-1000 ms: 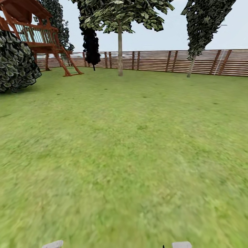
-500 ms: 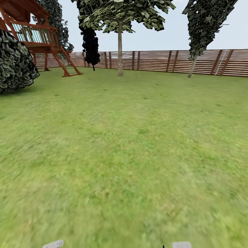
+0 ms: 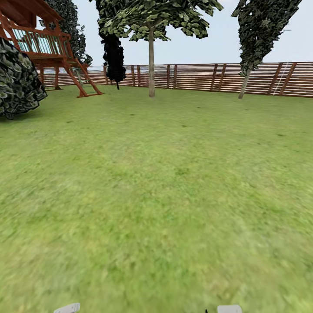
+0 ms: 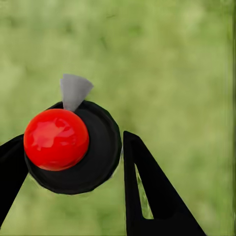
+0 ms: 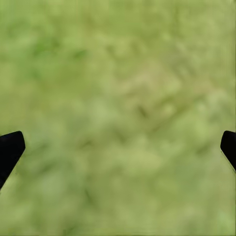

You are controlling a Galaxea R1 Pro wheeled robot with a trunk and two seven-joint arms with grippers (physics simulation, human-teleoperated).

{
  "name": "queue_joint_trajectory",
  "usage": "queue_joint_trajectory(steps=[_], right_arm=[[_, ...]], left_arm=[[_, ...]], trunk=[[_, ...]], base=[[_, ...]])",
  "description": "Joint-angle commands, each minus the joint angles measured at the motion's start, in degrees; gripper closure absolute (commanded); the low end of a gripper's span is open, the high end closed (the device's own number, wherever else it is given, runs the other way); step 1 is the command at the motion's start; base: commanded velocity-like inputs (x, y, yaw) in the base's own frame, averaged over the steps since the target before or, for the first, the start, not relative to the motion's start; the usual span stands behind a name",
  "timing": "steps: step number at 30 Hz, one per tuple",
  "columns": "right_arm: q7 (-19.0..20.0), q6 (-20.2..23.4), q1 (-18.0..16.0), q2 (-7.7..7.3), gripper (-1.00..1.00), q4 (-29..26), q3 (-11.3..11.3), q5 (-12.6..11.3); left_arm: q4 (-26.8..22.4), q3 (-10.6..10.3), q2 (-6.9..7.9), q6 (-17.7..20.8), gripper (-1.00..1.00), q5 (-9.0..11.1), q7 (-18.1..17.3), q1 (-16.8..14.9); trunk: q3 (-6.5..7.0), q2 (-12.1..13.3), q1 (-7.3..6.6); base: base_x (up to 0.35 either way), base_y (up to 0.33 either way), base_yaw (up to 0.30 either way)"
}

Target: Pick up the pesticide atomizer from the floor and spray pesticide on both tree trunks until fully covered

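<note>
Risks first, left to right. Far left you've got a dark bush (image 3: 17, 80) and a wooden play tower (image 3: 43, 39); drift that way w/ the base and you waste time or clip them. The dark column tree (image 3: 114, 54) isn't a target, so don't spray it. The real target is the tree trunk (image 3: 151, 65), straight ahead, well off across the lawn (image 3: 165, 182), standing near the fence (image 3: 195, 77). Spray from here and the mist prob falls short, so the trunk stays bare. Right of it a leaning tree (image 3: 256, 39) w/ a thin trunk looks doubtful as the second target; check before you commit.

Left claw (image 4: 73, 162): clamped on the sprayer (image 4: 73, 147), black body w/ red cap (image 4: 56, 139) and grey nozzle (image 4: 74, 91), one finger on each side, pointing down at grass. A loose grip while driving could drop it.

Right claw (image 5: 118, 147): fingers wide apart, holding nothing, also aimed at grass. Both arms hang low, just their grey tips at the head view's bottom edge.
</note>
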Motion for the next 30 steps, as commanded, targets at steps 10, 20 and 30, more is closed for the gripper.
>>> queue_joint_trajectory(steps=[10,20,30], right_arm=[[-0.26,-0.14,-0.03,0.02,-1.0,0.05,-0.45,0.61],[-0.26,-0.14,-0.03,0.02,-1.0,0.05,-0.45,0.61],[-0.26,-0.11,-0.03,0.02,-1.0,0.05,-0.45,0.61]], left_arm=[[0.02,-0.46,0.03,-0.18,1.0,0.53,-0.04,-0.02],[0.02,-0.47,0.01,-0.15,1.0,0.53,-0.02,-0.02],[0.02,-0.43,0.03,-0.16,1.0,0.59,0.0,-0.02]], trunk=[[-0.05,-0.02,0.03],[-0.05,-0.02,0.03],[-0.05,-0.02,0.03]], base=[[0.34,0.0,0.0],[0.34,0.0,0.0],[0.34,0.0,0.0]])
